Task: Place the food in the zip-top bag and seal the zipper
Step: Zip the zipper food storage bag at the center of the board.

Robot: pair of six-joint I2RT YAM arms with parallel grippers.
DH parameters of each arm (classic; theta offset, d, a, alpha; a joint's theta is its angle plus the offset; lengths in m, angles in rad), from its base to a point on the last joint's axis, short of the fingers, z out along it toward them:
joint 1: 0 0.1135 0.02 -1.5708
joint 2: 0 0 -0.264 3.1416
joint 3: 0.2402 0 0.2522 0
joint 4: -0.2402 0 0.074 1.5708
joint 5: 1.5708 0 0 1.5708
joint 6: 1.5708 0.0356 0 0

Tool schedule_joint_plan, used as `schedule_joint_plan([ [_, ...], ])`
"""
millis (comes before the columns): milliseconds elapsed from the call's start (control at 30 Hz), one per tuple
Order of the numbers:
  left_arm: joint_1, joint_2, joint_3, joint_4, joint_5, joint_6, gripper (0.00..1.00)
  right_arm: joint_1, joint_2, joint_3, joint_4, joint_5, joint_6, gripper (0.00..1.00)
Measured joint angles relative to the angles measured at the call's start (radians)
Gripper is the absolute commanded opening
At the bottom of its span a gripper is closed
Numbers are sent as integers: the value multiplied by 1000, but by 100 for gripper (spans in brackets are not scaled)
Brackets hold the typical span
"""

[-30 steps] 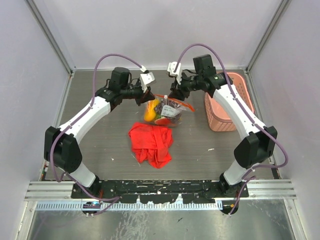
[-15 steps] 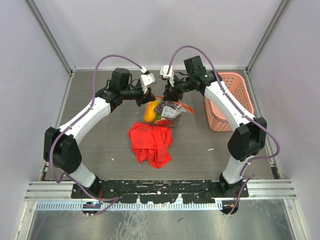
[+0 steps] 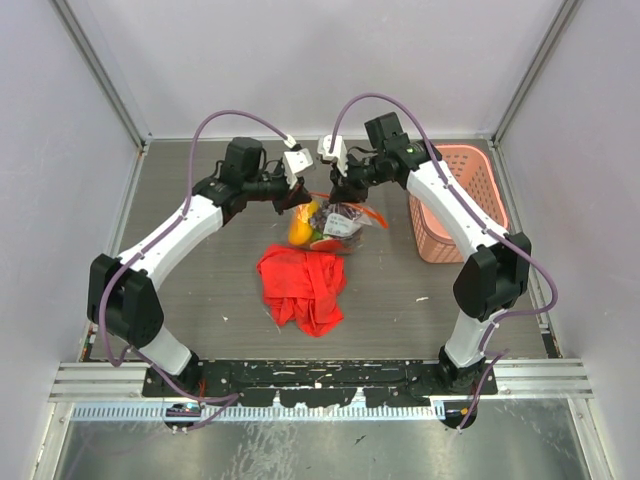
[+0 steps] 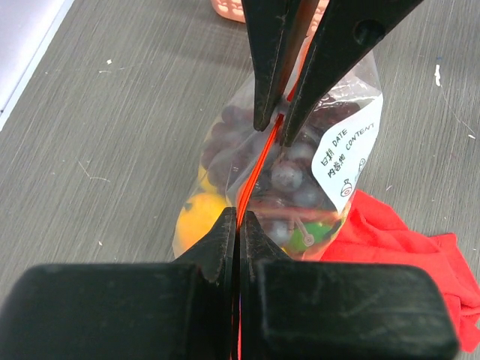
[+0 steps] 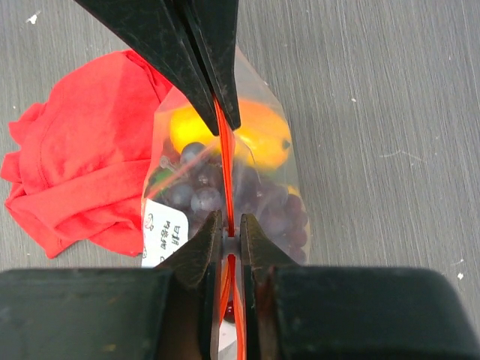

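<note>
though unclear overhead, left hand and right hand pinch the zipper.

**Bag mouth partly buried under two tools**

From above, the zipper is partly hidden where the left tool and right tool meet over the zip-top bag, and the food inside is too small to sort beyond yellow and dark blobs. In the left wrist view the strip's near end is lost between that tool's blurred dark fingers, which also block the bag's lower part; the pink basket is clipped by the top edge and the red cloth by the right. In the right wrist view the label print is partly readable.
</note>
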Motion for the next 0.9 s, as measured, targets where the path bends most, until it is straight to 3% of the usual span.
schedule_joint_plan([
  [900, 95, -7, -13, -7, -32, -44, 0, -177, -140, -105, -52, 198, 8, 1],
])
